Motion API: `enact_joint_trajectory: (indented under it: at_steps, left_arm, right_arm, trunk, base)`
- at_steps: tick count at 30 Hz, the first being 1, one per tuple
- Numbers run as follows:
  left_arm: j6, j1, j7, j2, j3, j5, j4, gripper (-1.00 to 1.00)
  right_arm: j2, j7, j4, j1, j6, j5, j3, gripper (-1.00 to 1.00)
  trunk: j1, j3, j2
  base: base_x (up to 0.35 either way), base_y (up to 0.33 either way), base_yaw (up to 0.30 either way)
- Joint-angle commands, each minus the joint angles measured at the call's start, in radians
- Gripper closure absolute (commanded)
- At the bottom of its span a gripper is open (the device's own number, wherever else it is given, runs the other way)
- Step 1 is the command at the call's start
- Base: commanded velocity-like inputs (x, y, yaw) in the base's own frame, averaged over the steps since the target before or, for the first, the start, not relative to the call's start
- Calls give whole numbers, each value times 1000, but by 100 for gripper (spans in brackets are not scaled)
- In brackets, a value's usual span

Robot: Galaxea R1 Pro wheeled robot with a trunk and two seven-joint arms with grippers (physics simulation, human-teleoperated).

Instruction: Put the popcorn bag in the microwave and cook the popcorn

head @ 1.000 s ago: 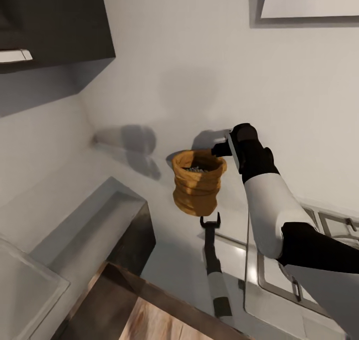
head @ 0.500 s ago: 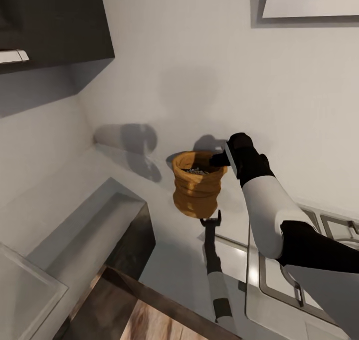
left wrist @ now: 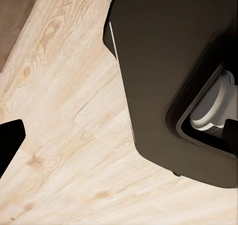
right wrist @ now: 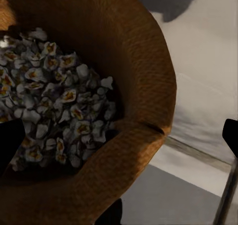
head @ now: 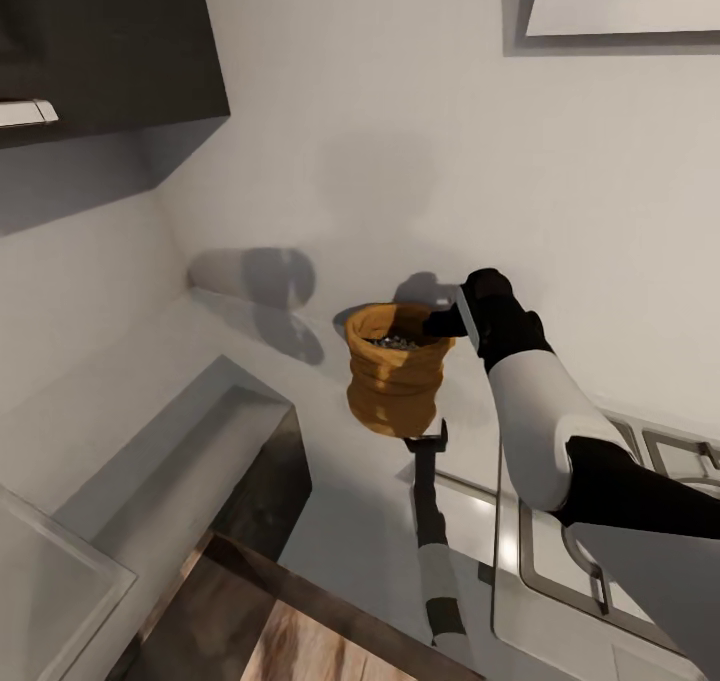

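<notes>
Squat tan-orange burlap popcorn bag (head: 396,381) standing on grey steel countertop (head: 330,431), right gripper (head: 440,323) open around its rolled rim, right wrist view reveals grey-white popcorn (right wrist: 54,96) inside, left gripper (left wrist: 10,143) over pale wood floor (left wrist: 64,136)

Tan-orange popcorn bag (head: 396,381), upright, mouth open, greyish popcorn (right wrist: 54,96) inside

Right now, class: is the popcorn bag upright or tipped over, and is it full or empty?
Upright: the popcorn bag has its rolled mouth facing up. It holds grey-white popcorn, seen below the rim.
</notes>
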Motion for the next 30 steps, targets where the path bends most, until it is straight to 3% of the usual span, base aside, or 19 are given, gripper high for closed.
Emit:
enact_joint_trajectory:
  at_steps: [1,7,16,30]
  left_arm:
    - [-3,0,1,0,2,3,-1,-100]
    - [-2,0,0,0,3,3,-1,-100]
    - [-1,0,-1,0,2,3,-1,-100]
    - [-1,0,0,0,2,4,-1,-100]
  right_arm:
    - [1,11,-3,-1,3,12,-4,-100]
    - [0,12,-7,-1,3,14,-2,-100]
    - [-1,12,-7,-1,3,14,-1,-100]
    - [-1,11,48,-1,3,12,-8,-100]
  trunk:
    - [1,-2,-2]
    - [1,-2,-2]
    - [1,-2,-2]
    - [1,-2,-2]
  base:
    - [0,0,0]
    - [10,0,0]
    - [221,0,0]
    - [12,0,0]
